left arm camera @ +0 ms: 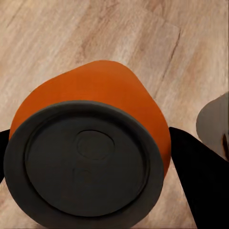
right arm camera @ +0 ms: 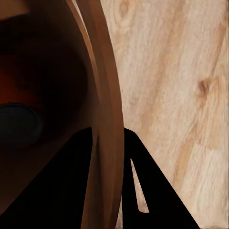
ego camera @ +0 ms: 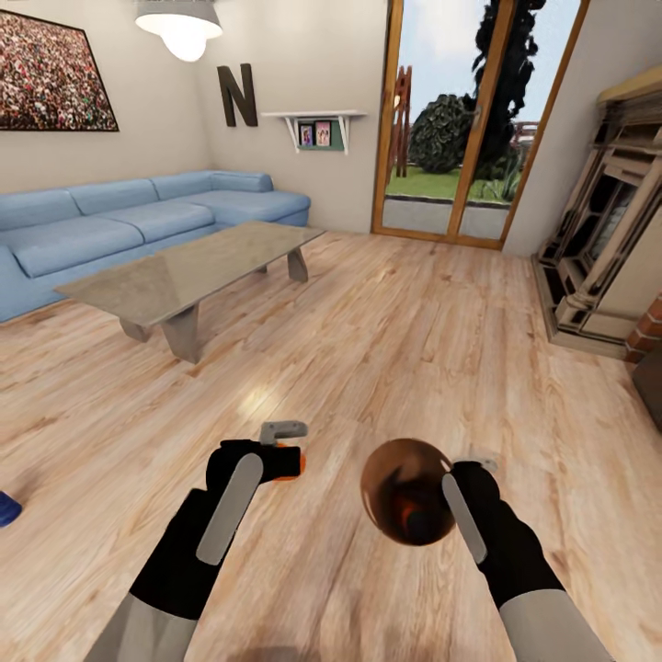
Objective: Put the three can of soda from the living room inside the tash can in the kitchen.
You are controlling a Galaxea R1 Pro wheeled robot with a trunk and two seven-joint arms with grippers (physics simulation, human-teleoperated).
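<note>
Presently, can of soda (ego camera: 290, 462): orange body, clamped between the fingers of the left gripper (ego camera: 280, 446); sits at about 7 o'clock from picture centre in the head view, above the wood floor (ego camera: 386, 349).
Can of soda, left wrist view (left arm camera: 95, 138): dark round end faces the camera, orange wall behind it, a black finger (left arm camera: 198, 176) pressed at each flank.
Tash can (ego camera: 407, 492): glossy brown, tilted so its mouth faces the head camera; something orange-red and a dark disc show inside, too dim to name; at about 5 o'clock from picture centre.
Right gripper (ego camera: 469, 469): closed on the rim of the tash can, one finger inside the wall and one outside.
Tash can, right wrist view (right arm camera: 102, 109): thin brown wall runs between the two black fingers (right arm camera: 148, 191); dark interior on one side, floor on the other.
Spacing: can of soda and tash can near each other, not touching.
Coffee table (ego camera: 184, 271): at 10 o'clock, well apart.
Blue sofa (ego camera: 119, 221): behind the table, along the wall.
Letter N (ego camera: 237, 95): on the wall at 11 o'clock.
Crowd picture (ego camera: 51, 78): upper left wall.
Fireplace (ego camera: 602, 230): at 2 o'clock.
Glass door (ego camera: 473, 119): at 12 to 1 o'clock.
</note>
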